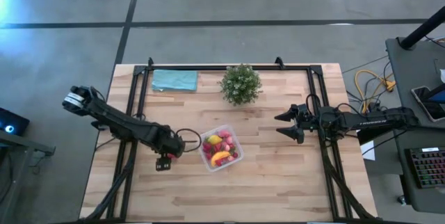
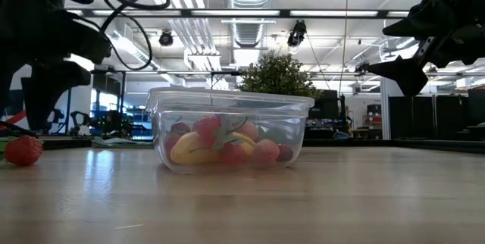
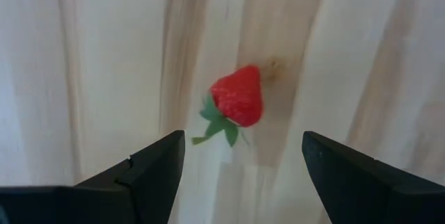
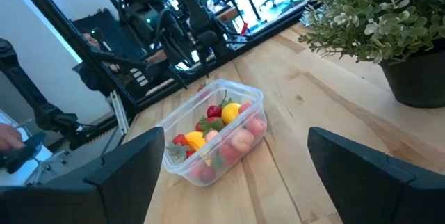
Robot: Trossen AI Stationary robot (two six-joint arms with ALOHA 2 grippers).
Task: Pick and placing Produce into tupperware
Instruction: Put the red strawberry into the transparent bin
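I hold the left gripper (image 3: 240, 175) spread above a loose strawberry (image 3: 238, 97) on the table (image 1: 278, 182), just beside the tupperware (image 1: 221, 148), ready to descend. The right gripper (image 1: 284, 124) waits spread, well apart, keeping clear.

Red strawberry (image 3: 238, 99) on wood table (image 3: 104, 57); fingers (image 3: 149, 168) spread wide
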